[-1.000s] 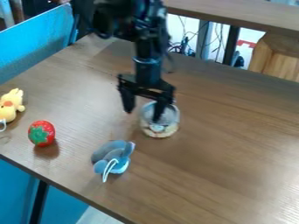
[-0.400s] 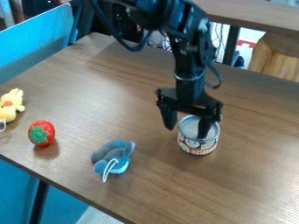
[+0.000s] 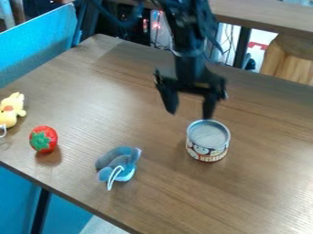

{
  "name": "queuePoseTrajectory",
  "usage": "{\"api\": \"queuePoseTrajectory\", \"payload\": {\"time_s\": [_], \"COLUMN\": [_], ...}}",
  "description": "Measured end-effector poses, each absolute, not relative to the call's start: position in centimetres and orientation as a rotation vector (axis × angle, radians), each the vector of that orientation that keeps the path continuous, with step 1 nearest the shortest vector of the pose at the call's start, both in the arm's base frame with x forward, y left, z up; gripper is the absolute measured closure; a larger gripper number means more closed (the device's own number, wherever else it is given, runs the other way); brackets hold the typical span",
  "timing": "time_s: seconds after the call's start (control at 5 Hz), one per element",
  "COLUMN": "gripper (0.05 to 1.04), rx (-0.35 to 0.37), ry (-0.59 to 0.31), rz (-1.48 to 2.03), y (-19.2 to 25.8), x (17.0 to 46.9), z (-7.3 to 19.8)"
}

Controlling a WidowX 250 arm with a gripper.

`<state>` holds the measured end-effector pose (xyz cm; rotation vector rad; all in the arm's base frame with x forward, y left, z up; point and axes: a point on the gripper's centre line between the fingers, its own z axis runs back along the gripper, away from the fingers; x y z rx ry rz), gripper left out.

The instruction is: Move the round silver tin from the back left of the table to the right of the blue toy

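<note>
The can [image 3: 207, 147] stands upright on the tabletop [image 3: 256, 196], right of the middle of the view, its grey round top facing up and a printed label around its side. The gripper [image 3: 189, 114] hangs just above and behind it, fingers spread wide with nothing pinched between them. One fingertip is at the can's far rim, though whether it touches cannot be told; the other is off to the left, over bare wood.

Left of the can and nearer the camera lies a grey-blue plush toy [image 3: 116, 160] with a white cord loop. Farther left is a red toy strawberry [image 3: 46, 136] with its green leafy end toward the camera, and beyond it, at the view's left edge, a yellow plush toy [image 3: 10, 112].

The tabletop is brown wood grain with a soft sheen. A blue panel [image 3: 36, 45] runs along its far left side. Behind the far edge are another wooden surface [image 3: 263, 16], dark cables and a pale wooden piece [image 3: 290, 59].

A second ago the can was farther left and back, with the gripper over it. It has since shifted right and toward the camera, and the gripper has risen off it. The toys have stayed put.
</note>
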<state>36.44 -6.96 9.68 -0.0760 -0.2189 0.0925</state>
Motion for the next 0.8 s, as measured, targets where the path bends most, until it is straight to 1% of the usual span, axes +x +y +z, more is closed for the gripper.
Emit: {"api": "queuePoseTrajectory", "payload": {"time_s": [0.2, 0.4, 0.6, 0.8], "gripper": [0.079, 0.079, 0.079, 0.079], "rx": [0.000, 0.069, 0.112, 0.139], "ry": [-0.164, -0.018, 0.064, 0.071], "rz": [0.017, -0.085, -0.121, -0.119], "y": [-4.3, -1.3, 0.7, 1.1], "x": [35.3, 32.9, 30.8, 30.0], "z": [10.8, 9.8, 9.0, 8.8]}}
